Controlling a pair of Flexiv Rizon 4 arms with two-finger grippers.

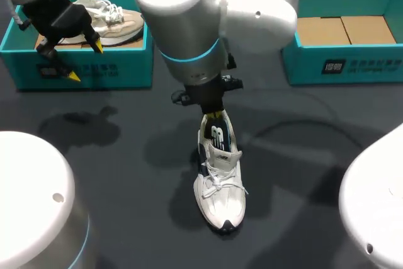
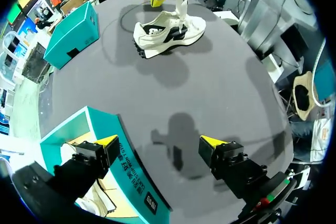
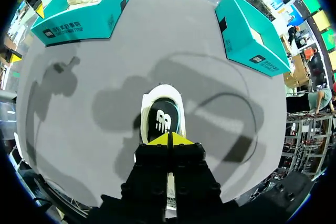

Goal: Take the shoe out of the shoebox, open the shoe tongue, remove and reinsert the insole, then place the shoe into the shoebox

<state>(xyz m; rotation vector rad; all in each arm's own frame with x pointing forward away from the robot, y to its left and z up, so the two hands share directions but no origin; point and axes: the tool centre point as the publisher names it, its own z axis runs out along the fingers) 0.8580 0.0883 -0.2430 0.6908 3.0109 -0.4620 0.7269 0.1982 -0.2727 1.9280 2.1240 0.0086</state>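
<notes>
The white-and-navy lace-up sneaker (image 1: pixel 220 187) lies on the dark tabletop (image 1: pixel 126 174), its heel just under the right pincer (image 1: pixel 215 116) and its long axis running straight ahead. That pincer's tips are pressed together; the left pincer (image 1: pixel 85 61), spread wide, hangs well apart.

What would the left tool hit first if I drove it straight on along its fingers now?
Most likely the front wall of the teal shoebox. The open left tool appears to straddle it, with one finger over the box and the other over the bare table. Depth is unclear, so the wall may just graze one finger.
</notes>
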